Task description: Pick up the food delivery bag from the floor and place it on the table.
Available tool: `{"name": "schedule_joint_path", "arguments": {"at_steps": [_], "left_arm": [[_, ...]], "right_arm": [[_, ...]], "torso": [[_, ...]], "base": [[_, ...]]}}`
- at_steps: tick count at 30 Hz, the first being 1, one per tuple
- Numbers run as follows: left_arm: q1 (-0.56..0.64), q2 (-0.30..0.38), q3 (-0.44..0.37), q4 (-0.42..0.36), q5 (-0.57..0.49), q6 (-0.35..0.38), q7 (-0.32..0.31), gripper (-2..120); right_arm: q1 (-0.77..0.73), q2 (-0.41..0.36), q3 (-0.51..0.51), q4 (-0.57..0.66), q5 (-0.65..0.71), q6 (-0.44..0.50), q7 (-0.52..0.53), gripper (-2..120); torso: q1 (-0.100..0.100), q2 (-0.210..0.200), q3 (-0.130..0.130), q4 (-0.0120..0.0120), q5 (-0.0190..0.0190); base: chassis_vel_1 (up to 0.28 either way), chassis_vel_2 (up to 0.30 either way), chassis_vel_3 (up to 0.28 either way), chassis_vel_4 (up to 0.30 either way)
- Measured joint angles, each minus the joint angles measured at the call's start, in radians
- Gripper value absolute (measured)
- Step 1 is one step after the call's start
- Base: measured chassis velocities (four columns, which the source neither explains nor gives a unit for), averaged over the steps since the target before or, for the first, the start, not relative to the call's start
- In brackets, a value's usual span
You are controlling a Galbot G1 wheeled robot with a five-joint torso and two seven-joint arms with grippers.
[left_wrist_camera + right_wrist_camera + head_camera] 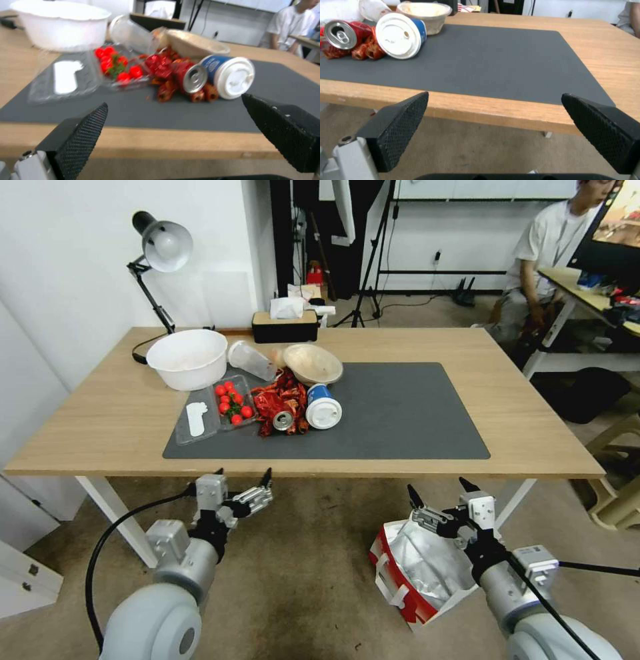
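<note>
1. The food delivery bag (417, 567) is seen on the floor (300, 567), near right, below the desk (520, 400); nothing has been lifted.
2. The right hand (437, 492) is held spread above it; the left hand (243, 475) is spread, empty.
3. Grasping, lifting and placing are judged outstanding.

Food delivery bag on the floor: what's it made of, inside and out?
The food delivery bag looks like stiff red-and-white paper outside, since it stands boxy and creased. Its lining is crinkled, shiny silver, probably foil. The white strap handles look like plastic or woven tape; hard to tell.
</note>
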Motion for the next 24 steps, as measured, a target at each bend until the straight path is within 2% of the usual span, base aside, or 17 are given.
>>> {"name": "schedule_joint_path", "arguments": {"at_steps": [1, 8, 21, 24], "left_arm": [[0.004, 0.005, -0.007, -0.002, -0.006, -0.008, -0.003, 100], [0.030, 0.026, -0.029, -0.017, -0.018, -0.022, -0.005, 100], [0.045, 0.024, -0.030, -0.023, -0.016, -0.029, -0.011, 100], [0.045, 0.021, -0.030, -0.024, -0.022, -0.030, -0.018, 100]], "right_arm": [[-0.001, -0.004, 0.007, 0.001, 0.006, 0.001, -0.001, 100], [-0.004, -0.008, 0.023, 0.001, 0.017, 0.013, 0.000, 100], [-0.012, -0.002, 0.024, -0.001, 0.017, 0.027, 0.001, 100], [-0.015, 0.001, 0.019, -0.003, 0.011, 0.028, 0.001, 100]], "torso": [[0.000, 0.000, 0.000, -0.0001, -0.0009], [0.000, 0.000, 0.000, -0.0004, -0.0002], [0.000, -0.001, -0.001, -0.0005, -0.0002], [-0.007, -0.014, -0.007, -0.0006, -0.0003]], "base": [[0.000, 0.000, 0.000, 0.000], [0.000, 0.000, 0.000, 0.000], [0.000, 0.000, 0.000, 0.000], [0.000, 0.000, 0.000, 0.000]]}}
